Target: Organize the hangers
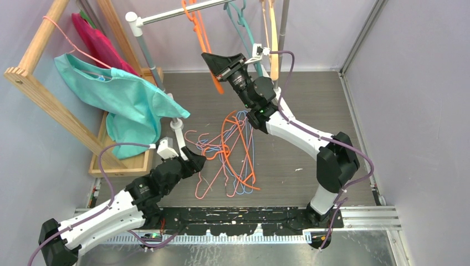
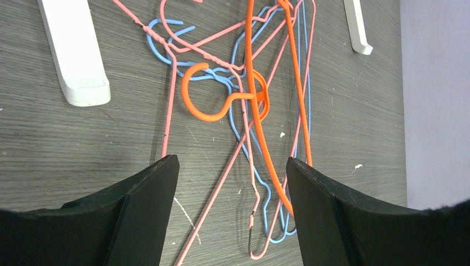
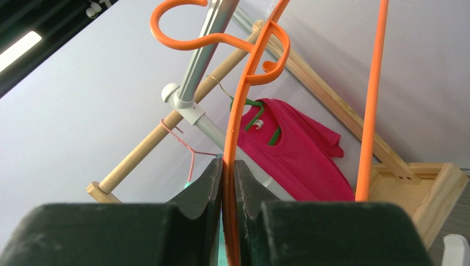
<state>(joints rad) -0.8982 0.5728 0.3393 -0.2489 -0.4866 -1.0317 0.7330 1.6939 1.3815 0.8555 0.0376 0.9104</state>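
Closest in, the left gripper (image 2: 231, 163) hangs low over the worktop (image 1: 316, 111). Its fingers are spread wide with nothing between them, and it looks at a slant at the pile (image 1: 227, 149) of hangers. In that pile I count one orange plastic hanger (image 2: 249, 44), plus pink wire hangers (image 2: 168, 111) and light-blue wire hangers (image 2: 158, 47). Maybe three pink and two blue, but they're all tangled so don't quote me. The pile lies mid-worktop, just right of the rail stand's white foot (image 2: 77, 55), and well apart from the right and back edges.

The right gripper (image 3: 228, 163) is up high, fingers pressed together on one arm of a second orange hanger (image 3: 235, 116). That one's hook curls over the silver rail (image 1: 166, 15). Also on the rail, toward its right end, there's teal plastic hanger (image 1: 242, 22) (one or two, can't tell) and one cream hanger (image 1: 273, 52). The back-left corner is taken up by a wooden rack (image 1: 33, 83) carrying a teal shirt (image 1: 127, 94), with a red top (image 3: 299, 149) behind it.
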